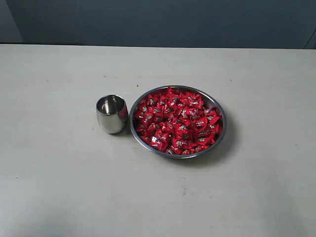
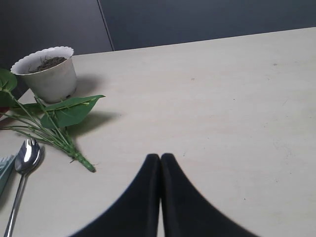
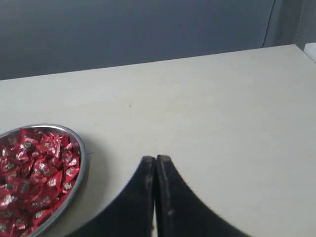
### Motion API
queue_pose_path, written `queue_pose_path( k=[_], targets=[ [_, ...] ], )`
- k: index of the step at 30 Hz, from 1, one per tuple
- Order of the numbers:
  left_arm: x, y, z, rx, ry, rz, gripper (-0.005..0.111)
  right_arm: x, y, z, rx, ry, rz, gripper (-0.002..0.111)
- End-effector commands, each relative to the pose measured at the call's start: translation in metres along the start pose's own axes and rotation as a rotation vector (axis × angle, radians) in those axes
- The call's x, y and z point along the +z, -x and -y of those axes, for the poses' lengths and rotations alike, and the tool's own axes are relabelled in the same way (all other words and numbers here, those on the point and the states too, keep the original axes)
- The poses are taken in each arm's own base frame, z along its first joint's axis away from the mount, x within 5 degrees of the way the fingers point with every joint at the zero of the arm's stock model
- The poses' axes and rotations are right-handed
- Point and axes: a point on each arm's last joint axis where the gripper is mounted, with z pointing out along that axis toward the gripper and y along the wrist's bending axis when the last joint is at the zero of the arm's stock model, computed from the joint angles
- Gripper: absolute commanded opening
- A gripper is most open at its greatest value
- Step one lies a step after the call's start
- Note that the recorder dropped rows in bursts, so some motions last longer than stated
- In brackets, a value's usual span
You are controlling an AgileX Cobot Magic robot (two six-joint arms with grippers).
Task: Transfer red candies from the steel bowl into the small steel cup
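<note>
The steel bowl (image 1: pixel 213 105) sits near the table's middle, heaped with red candies (image 1: pixel 177 121). Just to its left, almost touching it, stands the small steel cup (image 1: pixel 112 114), upright; I see no candy in it. Neither arm shows in the exterior view. My right gripper (image 3: pixel 156 159) is shut with nothing between its fingers, above bare table, with the steel bowl's rim (image 3: pixel 82 158) and its red candies (image 3: pixel 39 168) off to one side. My left gripper (image 2: pixel 160 157) is shut and empty too, over bare table away from the bowl and cup.
In the left wrist view a white flower pot (image 2: pixel 48 74) with soil, a leafy green stem (image 2: pixel 59 123) lying flat and a steel spoon (image 2: pixel 24 163) sit to one side of the left gripper. A dark wall runs behind the table.
</note>
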Motion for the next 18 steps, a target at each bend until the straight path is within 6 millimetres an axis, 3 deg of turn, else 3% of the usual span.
queue_pose_path(
  k=[1,4,18],
  targets=[
    [0.000,-0.001,0.000,-0.001,0.000,0.006,0.000,0.012,0.050,-0.005,-0.002,0.002,0.015,0.000],
    [0.000,-0.001,0.000,-0.001,0.000,0.006,0.000,0.021,0.071,-0.007,-0.002,0.001,0.022,0.000],
    [0.000,-0.001,0.000,-0.001,0.000,0.006,0.000,0.022,0.076,-0.009,0.068,0.023,0.063,0.000]
  ],
)
